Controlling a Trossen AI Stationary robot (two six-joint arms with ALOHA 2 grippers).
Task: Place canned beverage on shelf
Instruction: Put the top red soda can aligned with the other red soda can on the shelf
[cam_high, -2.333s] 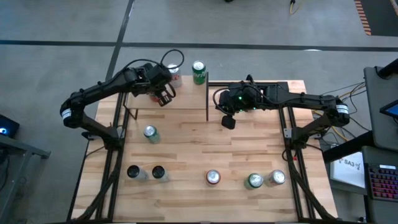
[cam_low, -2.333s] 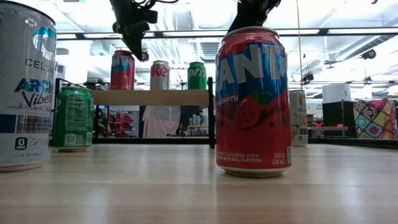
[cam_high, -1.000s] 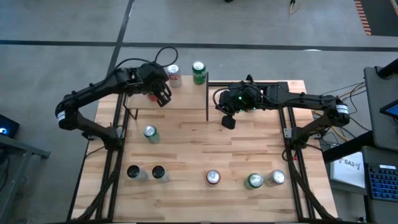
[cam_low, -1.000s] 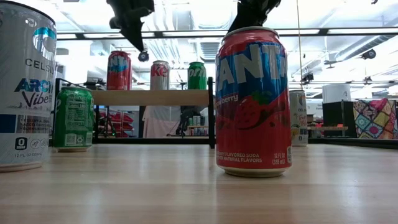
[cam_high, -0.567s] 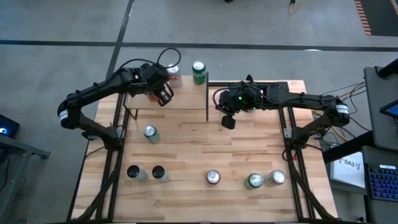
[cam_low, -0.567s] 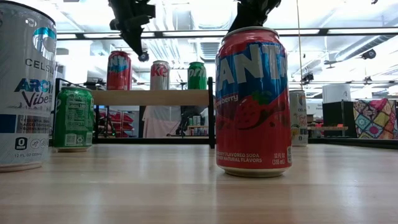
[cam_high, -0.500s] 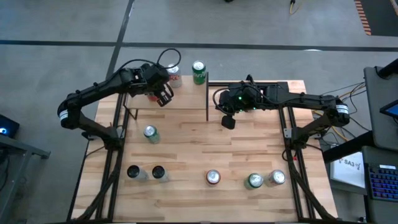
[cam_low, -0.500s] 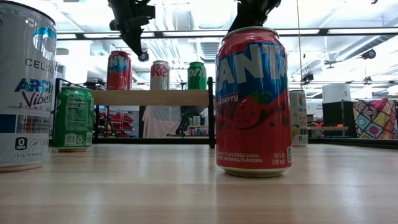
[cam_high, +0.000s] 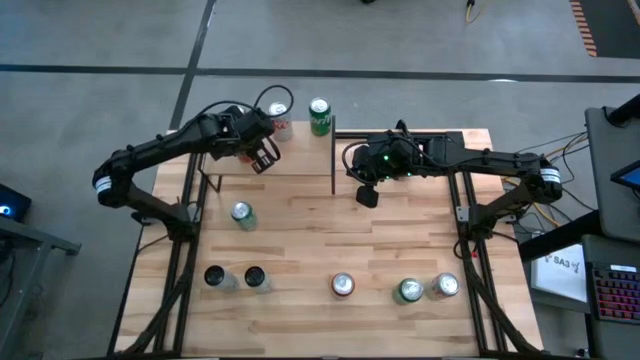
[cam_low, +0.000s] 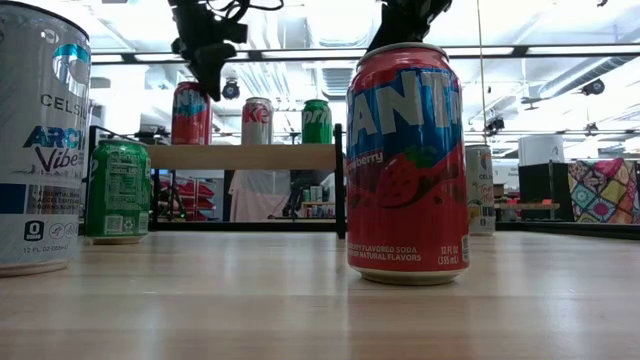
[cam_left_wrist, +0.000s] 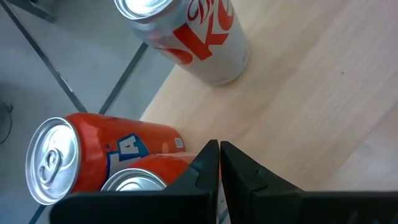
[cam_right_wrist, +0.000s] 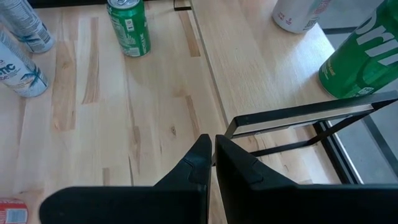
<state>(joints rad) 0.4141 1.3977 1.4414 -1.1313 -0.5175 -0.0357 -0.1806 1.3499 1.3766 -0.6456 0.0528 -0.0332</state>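
Just beneath left end effector (cam_high: 263, 155), fingers closed and empty: orange can (cam_low: 190, 113) upright on shelf (cam_low: 245, 156), axis vertical. Loose green can (cam_high: 241, 214) nearer left; right end effector (cam_high: 367, 195) closed, well apart.

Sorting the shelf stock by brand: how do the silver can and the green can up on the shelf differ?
The silver can is silver-white with red lettering; the green can is green with white lettering. The silver can stands mid-shelf beside an orange can; the green can stands at the shelf end, by the black post. Both stand upright, unheld, the same size.
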